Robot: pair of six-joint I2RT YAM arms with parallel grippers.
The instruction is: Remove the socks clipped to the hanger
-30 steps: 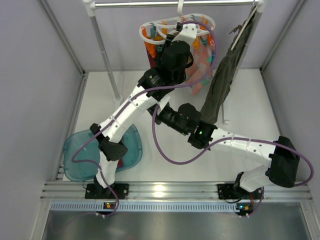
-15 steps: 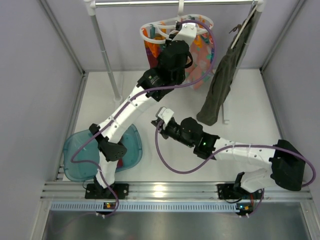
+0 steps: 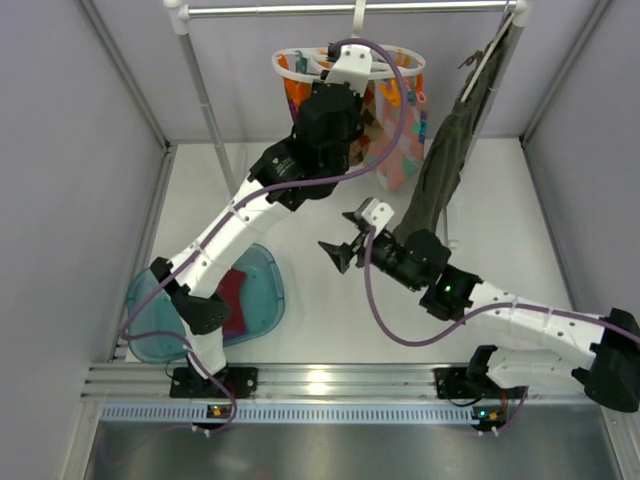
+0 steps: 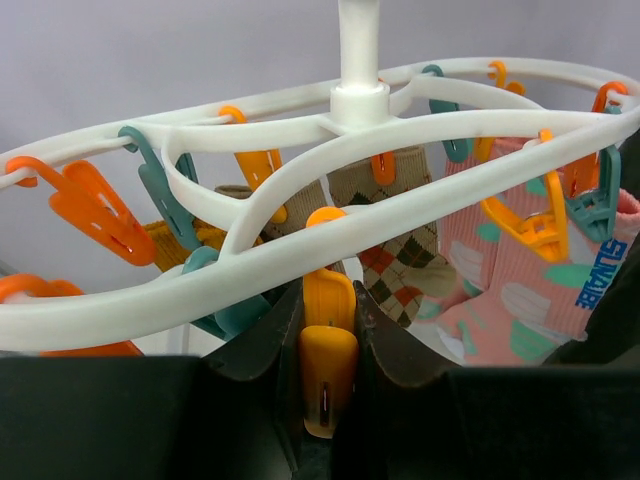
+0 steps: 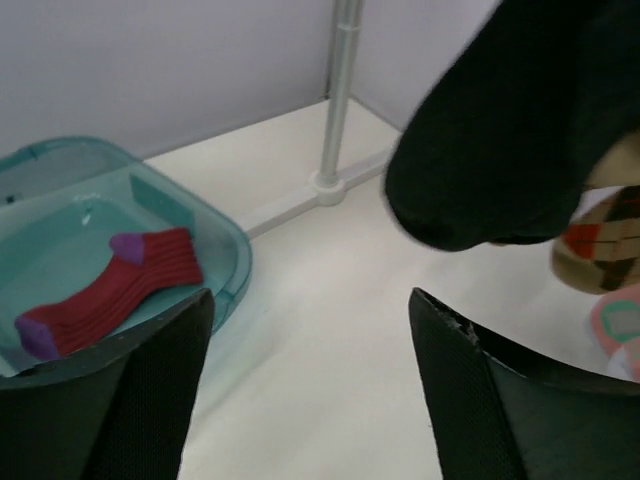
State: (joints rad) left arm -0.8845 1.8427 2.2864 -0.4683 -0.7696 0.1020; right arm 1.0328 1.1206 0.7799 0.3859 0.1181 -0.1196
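The white tabletop fills the view from above. A long green garment hangs from the rail at the back right. Next to it, on the same rail, hangs the hanger, a white loop with many little clips.

A see-through blue bin sits on the tabletop at the front left, with one red sock lying flat inside. The right wrist view shows what the top view does not: this sock has a purple toe and heel.

The right hand hangs over the middle of the tabletop with its fingers wide apart and nothing between them.

The top view shows the left arm reaching up to the hanger, but not the fingers. The left wrist view does (it looks level across the white loop). There the left hand is clamped on an orange clip. Behind the clip hang a brown checked sock and a pink sock with green shapes.
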